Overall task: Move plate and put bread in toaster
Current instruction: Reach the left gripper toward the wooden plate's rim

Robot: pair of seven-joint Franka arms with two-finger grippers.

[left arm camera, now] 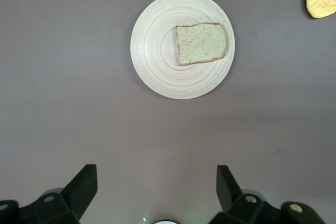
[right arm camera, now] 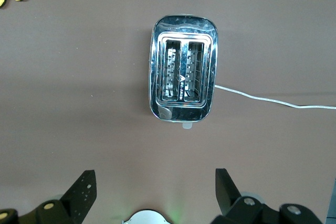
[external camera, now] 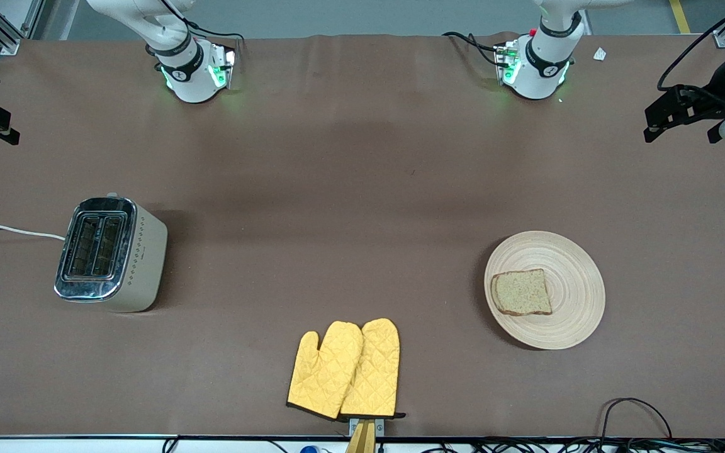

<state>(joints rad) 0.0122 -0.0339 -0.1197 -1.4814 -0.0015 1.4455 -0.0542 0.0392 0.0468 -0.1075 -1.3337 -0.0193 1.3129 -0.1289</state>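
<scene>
Two yellow mitts (external camera: 345, 370) lie at table's (external camera: 362, 189) front edge, btwn toaster (external camera: 111, 253) and plate (external camera: 573, 296).
I see bread (external camera: 522, 292) on plate; toaster slots empty; left gripper (left arm camera: 156, 190) spread wide over table nr plate, right gripper (right arm camera: 156, 192) spread wide nr toaster.

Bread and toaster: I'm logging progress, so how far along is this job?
Nothing looks done yet. The bread lies on the plate toward the left arm's end; the toaster stands at the right arm's end, both slots bare. Nothing is in hand: the left gripper is over bare table near the plate, the right gripper near the toaster, jaws open. Everything remains.
</scene>
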